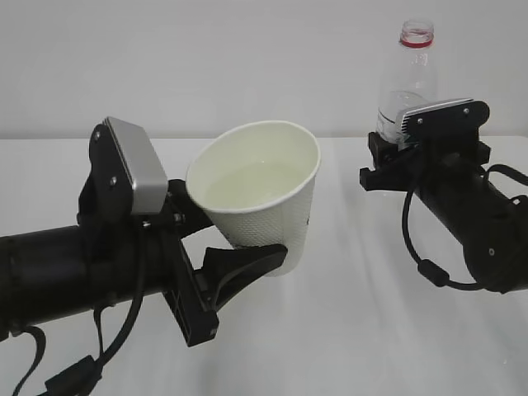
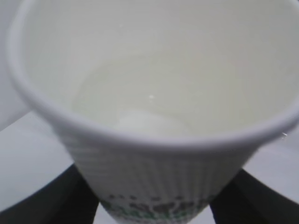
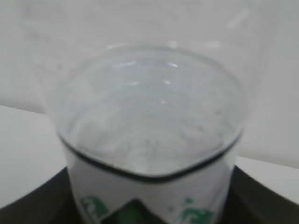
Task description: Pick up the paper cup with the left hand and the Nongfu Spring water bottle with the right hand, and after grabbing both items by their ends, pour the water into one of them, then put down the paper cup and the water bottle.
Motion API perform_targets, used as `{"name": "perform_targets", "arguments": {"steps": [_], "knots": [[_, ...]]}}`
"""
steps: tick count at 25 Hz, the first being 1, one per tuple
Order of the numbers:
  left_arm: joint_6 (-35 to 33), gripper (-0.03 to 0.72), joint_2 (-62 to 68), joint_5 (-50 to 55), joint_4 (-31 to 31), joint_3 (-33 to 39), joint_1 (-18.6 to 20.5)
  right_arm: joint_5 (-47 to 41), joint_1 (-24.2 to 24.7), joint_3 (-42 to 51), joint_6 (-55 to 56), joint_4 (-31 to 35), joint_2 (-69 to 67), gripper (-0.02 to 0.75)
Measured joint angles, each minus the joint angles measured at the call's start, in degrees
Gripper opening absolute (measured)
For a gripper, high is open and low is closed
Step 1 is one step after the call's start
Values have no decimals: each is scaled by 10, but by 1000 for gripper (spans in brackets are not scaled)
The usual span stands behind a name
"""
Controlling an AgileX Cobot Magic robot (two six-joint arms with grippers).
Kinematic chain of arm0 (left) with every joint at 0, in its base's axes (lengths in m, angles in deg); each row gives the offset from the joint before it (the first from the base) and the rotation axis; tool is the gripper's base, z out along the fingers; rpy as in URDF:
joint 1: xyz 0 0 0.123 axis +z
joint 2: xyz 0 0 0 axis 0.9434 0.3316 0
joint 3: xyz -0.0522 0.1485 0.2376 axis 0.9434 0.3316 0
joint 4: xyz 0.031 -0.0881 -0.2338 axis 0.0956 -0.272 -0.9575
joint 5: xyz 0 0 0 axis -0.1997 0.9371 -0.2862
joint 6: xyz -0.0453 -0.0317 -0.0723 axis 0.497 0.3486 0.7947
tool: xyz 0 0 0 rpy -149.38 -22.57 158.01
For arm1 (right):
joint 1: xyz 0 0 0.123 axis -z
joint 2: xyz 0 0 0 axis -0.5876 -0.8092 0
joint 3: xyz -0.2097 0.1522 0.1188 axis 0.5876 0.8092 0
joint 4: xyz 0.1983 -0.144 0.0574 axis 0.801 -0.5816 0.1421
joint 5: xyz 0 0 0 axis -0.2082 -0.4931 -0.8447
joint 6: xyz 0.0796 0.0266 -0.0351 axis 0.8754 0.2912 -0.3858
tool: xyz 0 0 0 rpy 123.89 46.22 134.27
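bare white table between held items

Black arms, silver-grey wrist blocks

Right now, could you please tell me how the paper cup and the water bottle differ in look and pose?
The paper cup is opaque white, wide-mouthed and tilted toward the camera; the water bottle is clear plastic with a narrow neck and red ring, and stands upright. The paper cup sits in the left gripper, the water bottle in the right gripper. Both are uncapped, hold water and are gripped low in the jaws.
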Motion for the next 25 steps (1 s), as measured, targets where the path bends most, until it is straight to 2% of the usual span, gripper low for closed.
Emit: {"name": "perform_targets", "arguments": {"steps": [8,13,20,25], "knots": [[-7,489,1,-1,-10,0,0,2,0,0,0,0,-2,468],[-24,488,1,-1,-39,0,1,2,0,0,0,0,-2,468],[-38,487,1,-1,-82,0,27,2,0,0,0,0,-2,468],[-38,486,1,-1,-87,0,49,4,0,0,0,0,-2,468]]}}
